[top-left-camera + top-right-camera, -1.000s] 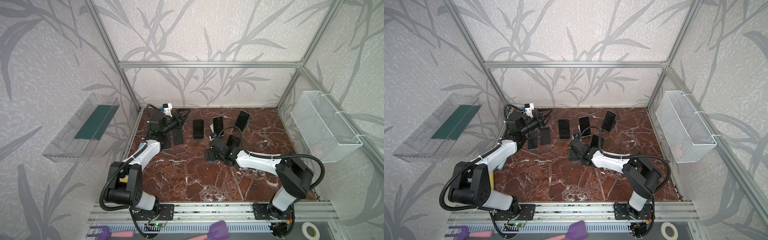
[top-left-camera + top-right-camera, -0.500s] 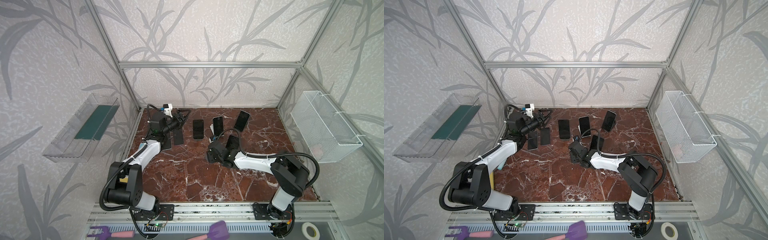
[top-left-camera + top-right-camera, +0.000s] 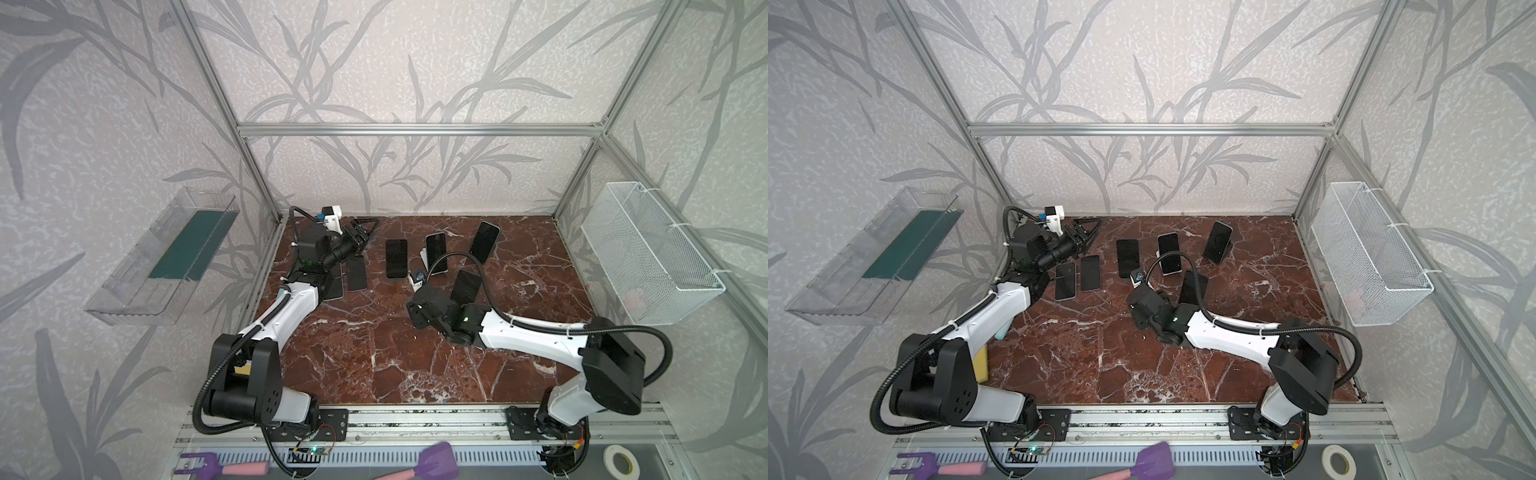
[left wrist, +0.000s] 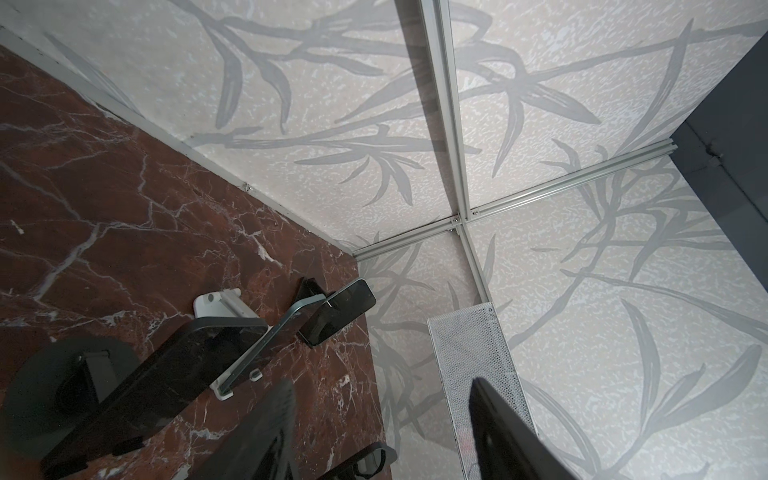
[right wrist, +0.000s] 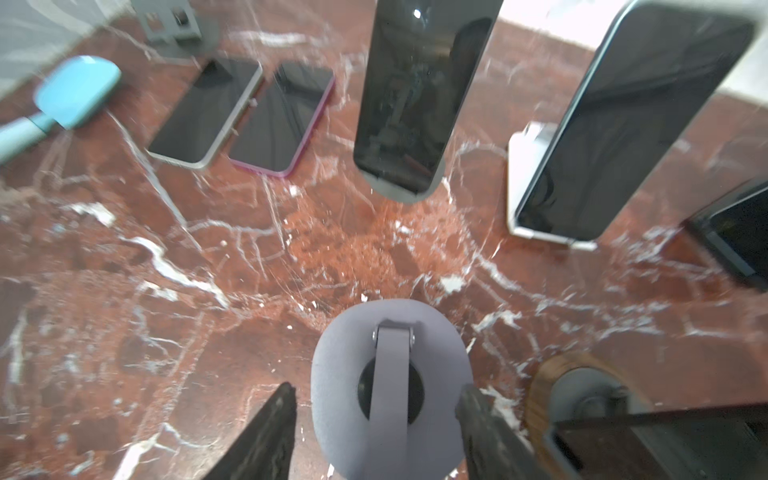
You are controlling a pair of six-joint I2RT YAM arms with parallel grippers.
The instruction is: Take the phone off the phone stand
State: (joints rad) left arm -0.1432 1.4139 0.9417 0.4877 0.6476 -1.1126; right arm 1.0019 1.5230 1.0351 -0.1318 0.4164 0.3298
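The right tool (image 5: 376, 388) is closed around the round base of a gray stand (image 5: 392, 374). A dark phone (image 3: 465, 286) leans on a wood stand (image 5: 544, 374) just beside that tool.

On the desk (image 3: 1100, 353), near its left edge, lie a first phone (image 3: 1065, 280) and, just right of it, a second phone (image 3: 1090, 272). Toward the back edge, left to right, stand a third phone (image 3: 1128, 257), a fourth phone (image 3: 1169, 253) and a fifth phone (image 3: 1217, 242). A sixth phone (image 3: 1192, 287) stands before them, with a stand (image 5: 390, 386) beside it.

Round grey phone stand (image 5: 390, 374), arm raised, held above marble (image 5: 187, 340), dark phone (image 5: 403, 95) propped upright behind it
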